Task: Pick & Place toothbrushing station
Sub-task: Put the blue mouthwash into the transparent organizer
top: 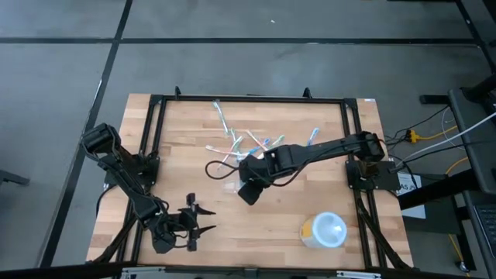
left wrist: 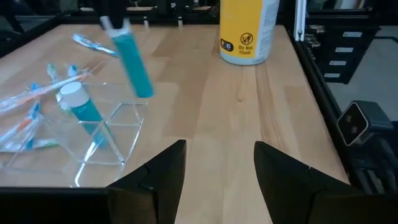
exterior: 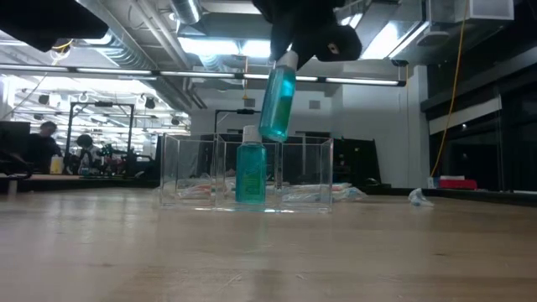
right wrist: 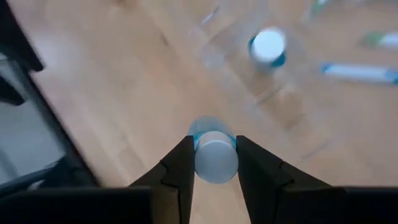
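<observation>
Holding a teal bottle [exterior: 278,105] by its white cap in my right gripper [right wrist: 214,163], above the clear holder [exterior: 193,172] mid-table | second bottle [exterior: 250,172] upright inside | left gripper [left wrist: 216,171] part open, near front edge

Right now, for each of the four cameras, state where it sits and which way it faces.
High view: overhead, looking straight down at the wooden table; both arms show, left gripper open.
Low view: at table-top height, facing the clear holder; a held teal bottle hangs above it.
Left wrist view: looks past its own fingers across the table to the yellow container.
Right wrist view: looks down past the right gripper, shut on the bottle's white cap.
Low and left wrist views share both teal bottles.
</observation>
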You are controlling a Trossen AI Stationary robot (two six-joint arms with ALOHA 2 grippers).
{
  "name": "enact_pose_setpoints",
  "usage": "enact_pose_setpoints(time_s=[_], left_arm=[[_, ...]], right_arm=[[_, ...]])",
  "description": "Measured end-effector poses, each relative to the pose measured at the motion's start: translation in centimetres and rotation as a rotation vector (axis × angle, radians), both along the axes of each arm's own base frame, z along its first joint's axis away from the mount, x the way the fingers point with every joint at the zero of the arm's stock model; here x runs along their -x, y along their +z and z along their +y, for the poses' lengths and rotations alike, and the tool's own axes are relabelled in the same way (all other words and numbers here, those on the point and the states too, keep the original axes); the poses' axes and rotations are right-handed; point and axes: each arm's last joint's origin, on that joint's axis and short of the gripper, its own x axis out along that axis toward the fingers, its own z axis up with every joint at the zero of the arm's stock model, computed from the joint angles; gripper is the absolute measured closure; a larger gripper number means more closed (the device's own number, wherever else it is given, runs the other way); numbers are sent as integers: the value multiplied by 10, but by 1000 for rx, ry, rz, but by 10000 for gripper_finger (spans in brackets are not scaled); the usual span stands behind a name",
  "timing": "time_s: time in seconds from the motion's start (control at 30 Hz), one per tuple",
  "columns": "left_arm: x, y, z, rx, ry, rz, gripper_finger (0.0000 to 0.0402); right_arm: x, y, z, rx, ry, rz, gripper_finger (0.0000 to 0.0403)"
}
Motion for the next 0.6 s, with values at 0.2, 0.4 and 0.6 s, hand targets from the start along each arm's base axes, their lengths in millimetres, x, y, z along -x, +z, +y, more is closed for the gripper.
enact_pose_setpoints(time_s=[0.2,0.4,0.6], left_arm=[[0,-5,3,-73,59,-6,217],[-7,-27,5,-155,114,21,217],[-9,-36,4,-120,112,44,217]], right_arm=[[1,0,5,-114,-108,35,298],[0,2,5,-153,-213,31,301],[-4,4,1,-201,-304,4,302]])
